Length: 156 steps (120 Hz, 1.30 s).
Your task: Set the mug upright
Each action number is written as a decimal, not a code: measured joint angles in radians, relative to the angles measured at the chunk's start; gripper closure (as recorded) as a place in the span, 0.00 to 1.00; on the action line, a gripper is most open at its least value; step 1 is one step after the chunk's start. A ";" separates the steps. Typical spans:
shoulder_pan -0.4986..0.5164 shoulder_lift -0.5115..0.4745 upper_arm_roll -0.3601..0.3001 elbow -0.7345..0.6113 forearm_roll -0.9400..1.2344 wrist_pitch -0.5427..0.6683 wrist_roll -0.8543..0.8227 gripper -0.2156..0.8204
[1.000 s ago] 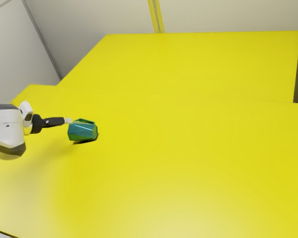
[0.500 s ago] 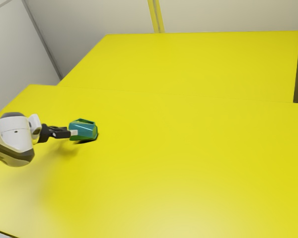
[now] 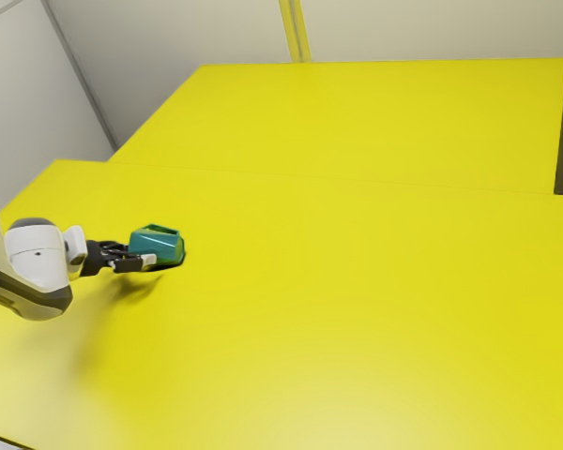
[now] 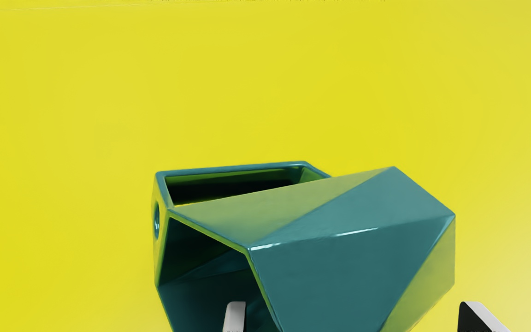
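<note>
Sideways | mug (image 3: pixel 159 244) on table (image 3: pixel 357 291) | hand (image 3: pixel 143 256) beside, fingers apart | contact unclear

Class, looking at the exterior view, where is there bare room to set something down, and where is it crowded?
The widest free patch of yellow table runs from the mug to the exterior view's right edge. Another lies between the seam and the wall. It's crowded around the mug, with the gripper there.
</note>
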 joint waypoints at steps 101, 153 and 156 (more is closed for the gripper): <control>-0.001 -0.033 -0.015 0.003 -0.021 -0.091 0.104 0.84; -0.095 -0.171 -0.055 0.005 0.027 0.038 0.082 0.94; -0.126 -0.184 -0.056 0.004 0.052 0.067 0.068 0.94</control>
